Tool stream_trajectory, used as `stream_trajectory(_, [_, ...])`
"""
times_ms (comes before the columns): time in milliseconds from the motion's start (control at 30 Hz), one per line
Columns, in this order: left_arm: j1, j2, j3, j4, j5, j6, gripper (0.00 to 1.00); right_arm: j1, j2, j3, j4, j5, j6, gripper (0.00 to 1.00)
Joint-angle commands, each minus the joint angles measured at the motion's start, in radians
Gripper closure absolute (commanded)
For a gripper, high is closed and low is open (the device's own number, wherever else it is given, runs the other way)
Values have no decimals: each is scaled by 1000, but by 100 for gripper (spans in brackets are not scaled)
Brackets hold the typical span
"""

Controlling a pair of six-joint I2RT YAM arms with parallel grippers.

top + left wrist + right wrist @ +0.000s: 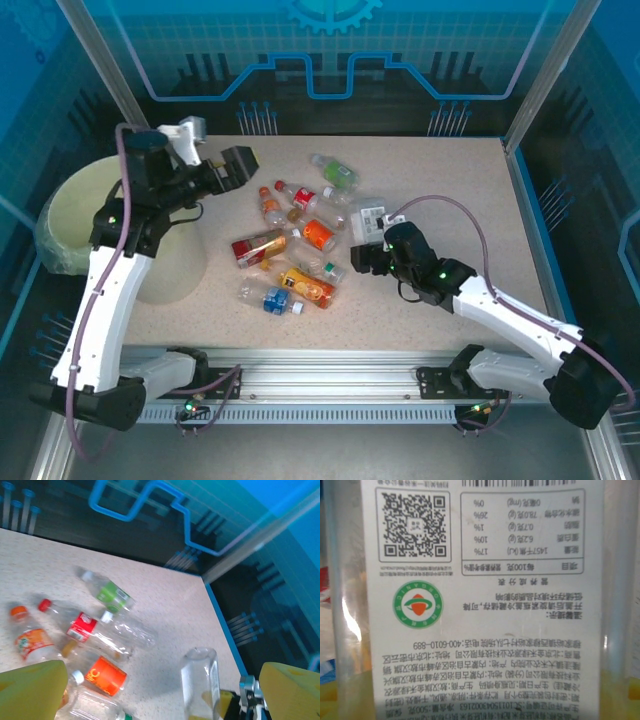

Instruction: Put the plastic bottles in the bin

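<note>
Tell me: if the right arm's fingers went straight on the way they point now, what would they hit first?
Most likely the white-labelled bottle: its printed label sits very close in the right wrist view. Whether they already touch it, I cannot tell.

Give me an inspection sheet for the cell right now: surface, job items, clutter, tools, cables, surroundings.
Surface: pale speckled tabletop, flat, no spills seen.
Job's things: roughly ten small clear plastic bottles with coloured labels lie scattered mid-table; large round cream bin stands at the left edge.
Clutter: nothing seen.
Grippers: left tool open, raised between bin and bottles. Right tool low, against a clear bottle with a white printed label; grip cannot be confirmed.
Cables: purple-grey cable arcs over the right arm; left arm's cable runs along it, no snag seen.
Surroundings: blue printed panels, aluminium frame posts.
</note>
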Motion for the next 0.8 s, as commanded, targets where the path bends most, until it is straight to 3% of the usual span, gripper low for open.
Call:
stream_trajectory(0, [-64,26,19,45,-4,58,1,29,-15,29,102,-107,-49,43])
stream_trajectory(333, [-227,85,-116,130,-40,-61,1,106,6,91,207,-169,-120,44])
stream_trajectory(533, [-298,107,-197,232,40,-107,1,122,47,120,218,-188,-134,43])
stream_trajectory(767, [-362,135,-200,155,-135,-123,1,145,67,166,224,-181,-149,43])
